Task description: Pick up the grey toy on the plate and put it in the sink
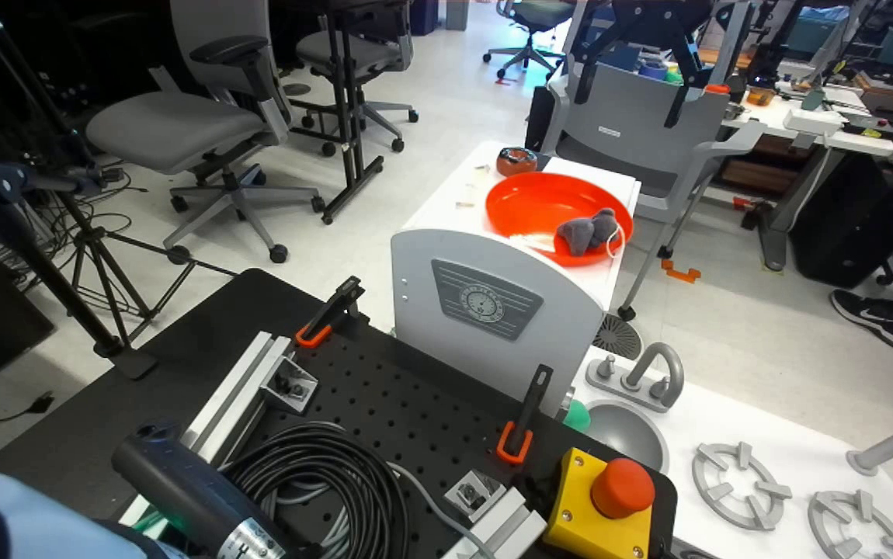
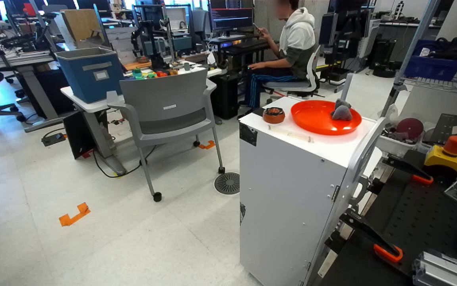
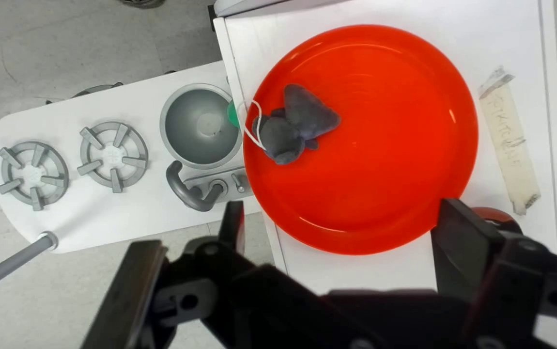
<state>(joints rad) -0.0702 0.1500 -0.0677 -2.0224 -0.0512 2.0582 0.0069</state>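
Spread hand [image 3: 344,220], grey toy [image 3: 300,121] near plate [image 3: 394,145] rim, ample room within

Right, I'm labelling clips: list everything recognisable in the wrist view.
cabinet top: 1, white, right side
plate: 1, orange, on cabinet top
grey toy: 1, dark grey, on plate
tape strip: 1, beige, on cabinet top
round container: 1, reddish, near plate
counter: 1, white, left side
sink: 1, grey, in counter
unclear object: 1, green, at sink's edge
faucet: 1, grey, beside sink
burners: 2, grey, on counter
pole: 1, grey, lower left
floor: 1, greyish, around
jaws: 1 pair, black, open, bottom
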